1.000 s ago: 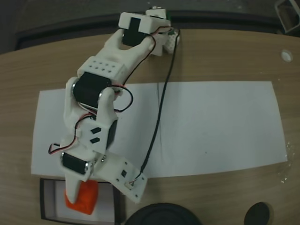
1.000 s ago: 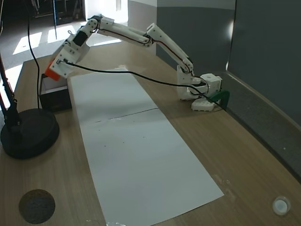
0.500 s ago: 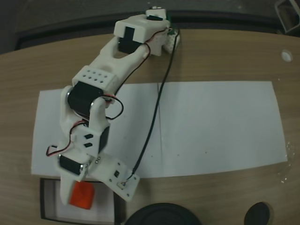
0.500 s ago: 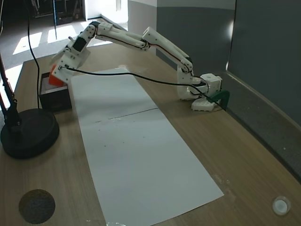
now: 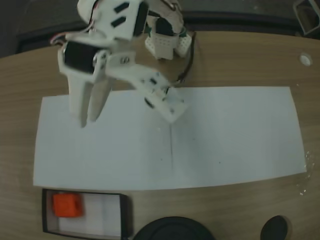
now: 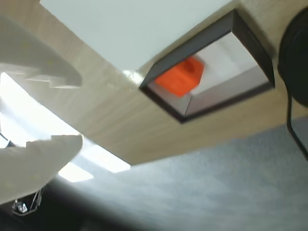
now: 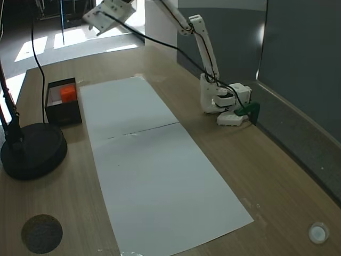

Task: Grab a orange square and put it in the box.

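Orange square point(image 5: 67, 205) lies in the box point(image 5: 126, 216) — jaws slightly apart, holding nothing, high above.

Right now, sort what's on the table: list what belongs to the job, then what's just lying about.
Job: orange square, resting in the box; the gripper, fingers apart and empty.

Lying about: white paper sheet, round black base, dark disc.
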Controlling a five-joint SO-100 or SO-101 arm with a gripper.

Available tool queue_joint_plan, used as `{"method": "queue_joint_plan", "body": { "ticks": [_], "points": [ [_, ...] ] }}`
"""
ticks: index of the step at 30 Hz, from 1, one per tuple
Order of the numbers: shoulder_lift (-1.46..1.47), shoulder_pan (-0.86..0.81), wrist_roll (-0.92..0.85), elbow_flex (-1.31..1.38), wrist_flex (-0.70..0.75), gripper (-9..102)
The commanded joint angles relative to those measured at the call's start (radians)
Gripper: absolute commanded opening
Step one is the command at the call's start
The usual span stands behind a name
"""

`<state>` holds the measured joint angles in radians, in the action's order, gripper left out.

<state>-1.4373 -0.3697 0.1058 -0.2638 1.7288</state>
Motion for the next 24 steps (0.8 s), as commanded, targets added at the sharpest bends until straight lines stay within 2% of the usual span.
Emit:
{"method": "queue_joint_plan", "body": {
  "ticks": [1, 5, 13, 20, 24],
  "points": [
    [-0.459, 0.012, 0.008, -0.029, 0.003, 4],
    [-0.765, 0.066, 0.003, -0.261, 0.000, 4],
    [-1.330, 0.267, -0.147, -1.000, -0.032, 4],
    [-1.819, 0.275, -0.147, -1.529, -0.187, 4],
    [-2.040, 0.275, -0.147, -1.793, -0.325, 5]
  ]
}}
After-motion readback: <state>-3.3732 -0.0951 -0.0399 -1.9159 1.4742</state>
